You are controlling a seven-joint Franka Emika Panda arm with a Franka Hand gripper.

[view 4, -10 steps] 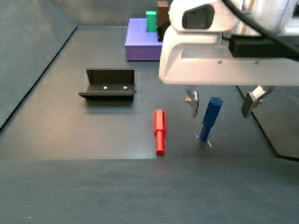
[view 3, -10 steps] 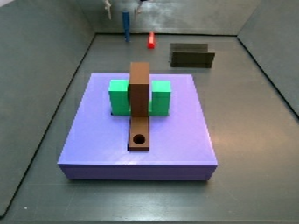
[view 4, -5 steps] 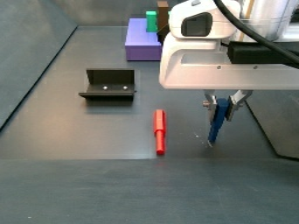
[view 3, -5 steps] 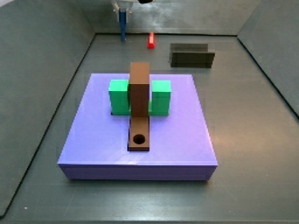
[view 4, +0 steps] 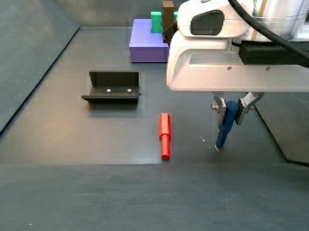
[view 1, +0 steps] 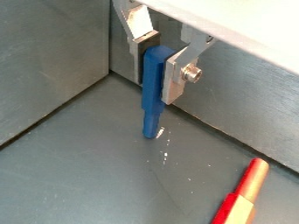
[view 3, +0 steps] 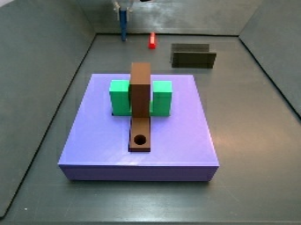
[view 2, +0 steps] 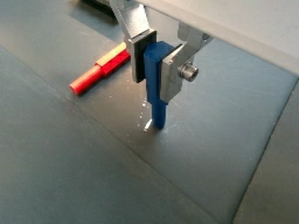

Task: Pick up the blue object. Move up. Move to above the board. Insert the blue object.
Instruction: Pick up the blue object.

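Note:
The blue object (view 1: 153, 98) is a thin blue peg standing upright on the grey floor, also seen in the other wrist view (view 2: 156, 96) and in both side views (view 4: 225, 129) (view 3: 123, 28). My gripper (view 1: 158, 63) (view 2: 158, 63) is shut on its upper part, with the silver fingers (view 1: 180, 74) pressed to both sides; it also shows in a side view (view 4: 233, 105). The peg's lower end is at the floor. The board (view 3: 141, 106) is a brown plank with a round hole near its close end, its far part standing between the two green blocks (view 3: 121, 97) on the lavender slab (view 3: 177, 141), well away from the gripper.
A red peg (view 4: 165, 135) lies flat on the floor beside the blue peg, also in both wrist views (view 1: 242, 194) (view 2: 98, 69). The dark fixture (view 4: 112, 87) stands on the floor farther off (view 3: 194, 56). Grey walls rise close behind the gripper.
The gripper's fingers have closed from wide open onto the blue peg. The peg has shifted a little; the other things have not moved.

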